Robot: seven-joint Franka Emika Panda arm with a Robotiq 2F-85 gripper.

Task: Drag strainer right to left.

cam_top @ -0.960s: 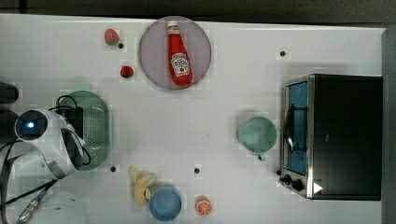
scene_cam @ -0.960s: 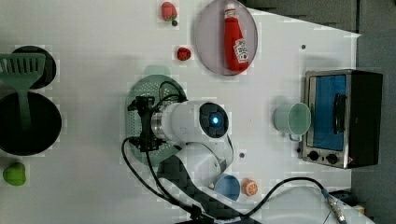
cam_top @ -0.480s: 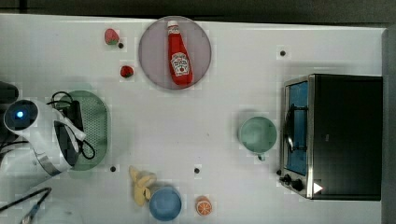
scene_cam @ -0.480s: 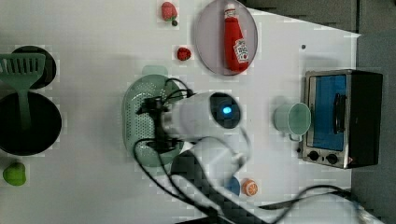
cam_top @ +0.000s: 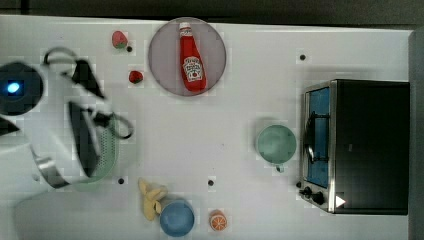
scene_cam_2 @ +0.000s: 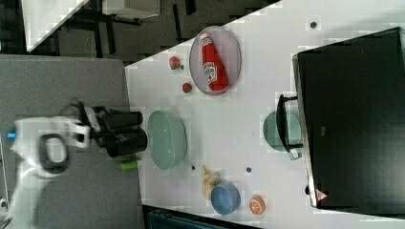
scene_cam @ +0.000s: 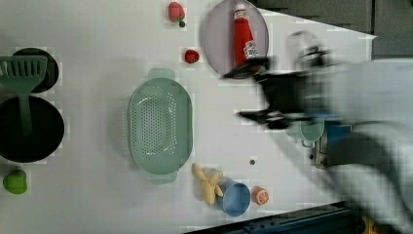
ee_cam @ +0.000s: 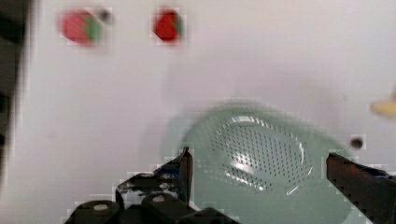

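The pale mint-green strainer (scene_cam: 159, 126) sits upright on the white table, towards the left view's left, with nothing in it. In the top view my arm (cam_top: 50, 125) covers most of the strainer (cam_top: 108, 160), leaving its right rim showing. My gripper (scene_cam: 248, 93) hangs open and empty, lifted well clear of the table. In the wrist view the gripper (ee_cam: 259, 156) spreads its black fingers (ee_cam: 183, 169) wide above the strainer (ee_cam: 261, 163), apart from it. In the right view the gripper (scene_cam_2: 141, 130) is just off the strainer (scene_cam_2: 166, 139), on the right view's left.
A ketchup bottle (cam_top: 192, 60) lies on a grey plate (cam_top: 165, 75), with two strawberries (cam_top: 119, 39) beside it. A green mug (cam_top: 276, 144) stands by the toaster oven (cam_top: 360, 145). A banana (cam_top: 150, 197), a blue bowl (cam_top: 176, 218) and an orange half (cam_top: 218, 221) lie near the front edge.
My arm has risen away from the strainer and swung aside. The strainer stays where it was at the top view's left.
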